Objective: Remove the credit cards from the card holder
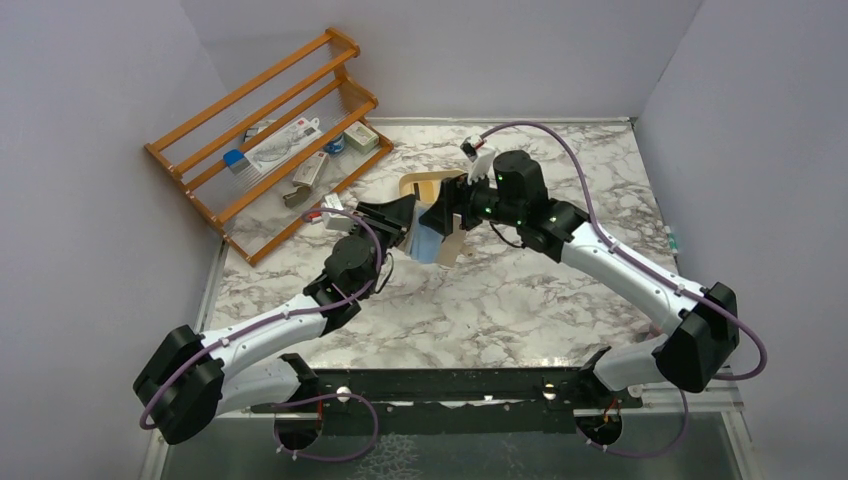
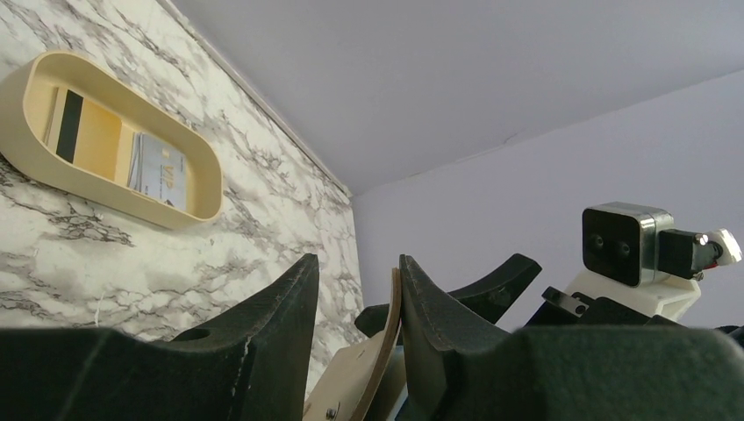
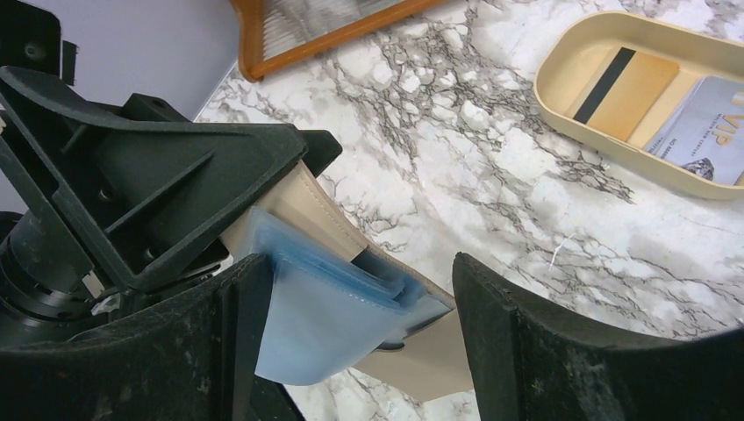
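The tan card holder (image 1: 452, 246) hangs open above the marble table, and my left gripper (image 1: 403, 216) is shut on one leather flap (image 2: 383, 351). That flap lies against my right-hand finger (image 2: 439, 307). Light blue plastic pockets (image 3: 329, 307) fan out of the card holder (image 3: 316, 210). My right gripper (image 3: 360, 259) stands open around them; its left finger (image 3: 237, 324) touches the pockets and the other stands apart. Two credit cards lie in the oval cream tray (image 3: 561, 110): a yellowish one with a black stripe (image 3: 636, 96) and a whitish-blue one (image 3: 711, 132).
The cream tray (image 1: 418, 181) sits just behind both grippers. A wooden rack (image 1: 270, 130) with small items stands at the back left against the wall. Grey walls close the table on three sides. The right arm's wrist camera (image 2: 625, 242) is close to my left fingers.
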Tool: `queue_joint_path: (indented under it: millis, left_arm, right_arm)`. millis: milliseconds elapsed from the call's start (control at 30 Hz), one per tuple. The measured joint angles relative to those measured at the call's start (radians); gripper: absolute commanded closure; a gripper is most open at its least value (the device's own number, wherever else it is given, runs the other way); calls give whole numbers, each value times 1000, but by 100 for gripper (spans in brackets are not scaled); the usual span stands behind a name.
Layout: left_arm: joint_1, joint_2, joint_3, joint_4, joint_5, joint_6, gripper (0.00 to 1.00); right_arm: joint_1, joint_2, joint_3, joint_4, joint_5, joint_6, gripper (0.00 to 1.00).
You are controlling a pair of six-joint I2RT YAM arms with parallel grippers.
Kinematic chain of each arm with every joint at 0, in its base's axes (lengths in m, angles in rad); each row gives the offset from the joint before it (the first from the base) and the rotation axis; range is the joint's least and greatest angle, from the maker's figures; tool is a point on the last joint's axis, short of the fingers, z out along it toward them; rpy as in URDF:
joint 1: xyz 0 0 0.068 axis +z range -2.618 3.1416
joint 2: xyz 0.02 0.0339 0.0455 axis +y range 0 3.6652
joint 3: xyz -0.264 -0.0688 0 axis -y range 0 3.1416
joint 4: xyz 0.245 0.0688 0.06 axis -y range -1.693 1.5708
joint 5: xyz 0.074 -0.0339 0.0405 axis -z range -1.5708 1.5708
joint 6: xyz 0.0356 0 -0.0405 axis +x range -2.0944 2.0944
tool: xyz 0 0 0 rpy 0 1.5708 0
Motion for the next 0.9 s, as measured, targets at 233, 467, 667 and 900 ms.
queue_joint_path:
  millis: [233, 467, 667, 900]
  left_arm:
    - [-2, 0, 0, -8, -9, 5, 100]
    - [-2, -2, 0, -22, -27, 4, 100]
    - [-2, -6, -15, -26, -32, -19, 100]
    - [-2, -7, -75, -24, -40, -131, 100]
  right_arm:
    - [3, 3, 6, -51, 61, -31, 21]
    - [4, -14, -23, -125, 160, -75, 13]
    - [4, -30, -26, -189, 255, -103, 8]
    - [4, -60, -26, -202, 250, -115, 8]
